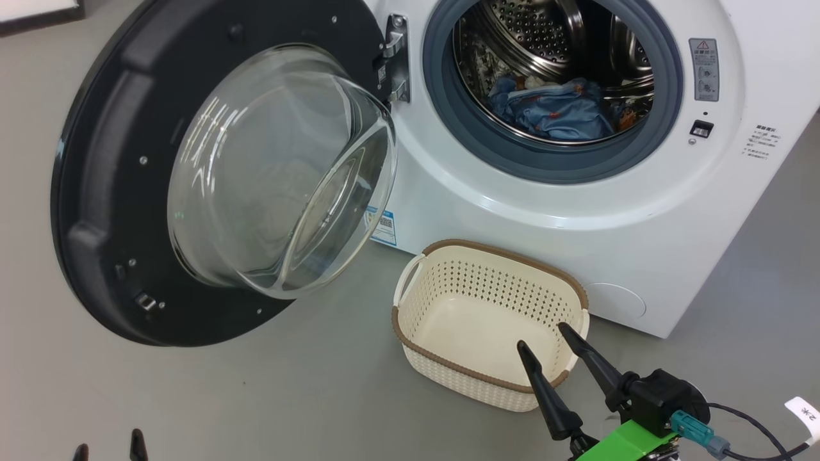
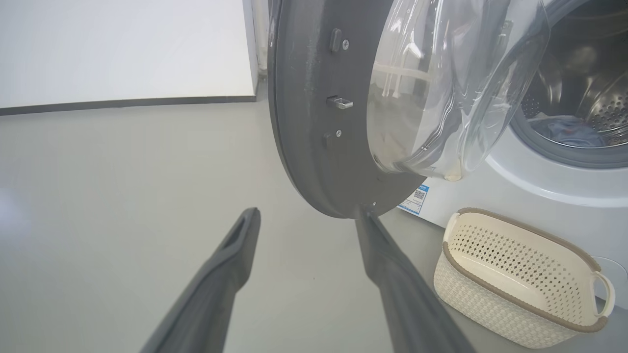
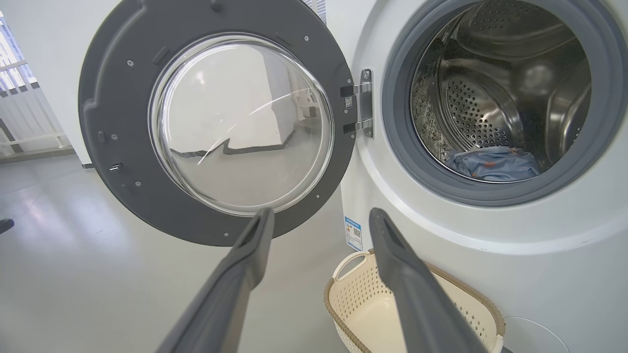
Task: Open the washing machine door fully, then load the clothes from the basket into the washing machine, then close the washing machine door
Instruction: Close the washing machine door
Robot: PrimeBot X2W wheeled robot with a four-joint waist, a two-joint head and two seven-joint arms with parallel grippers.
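Note:
The washing machine door (image 1: 96,192) stands swung wide to the left, its glass bowl (image 1: 282,173) bulging toward me. In the steel drum of the white washing machine (image 1: 544,205) lie the light blue clothes (image 1: 551,109). The cream basket (image 1: 448,374) sits on the floor before the machine with nothing inside. My right gripper (image 1: 543,336) is open, its tips over the basket's near rim. My left gripper (image 1: 107,445) pokes in at the bottom left. In the left wrist view, the left gripper (image 2: 308,213) is open below the door (image 2: 304,98). The right wrist view shows the right gripper (image 3: 320,212) open above the basket (image 3: 363,294).
Grey floor (image 1: 288,397) spreads in front of the machine and under the door. A white wall with a dark skirting (image 2: 122,103) runs behind the door. A cable and a white tag (image 1: 804,413) trail from my right wrist.

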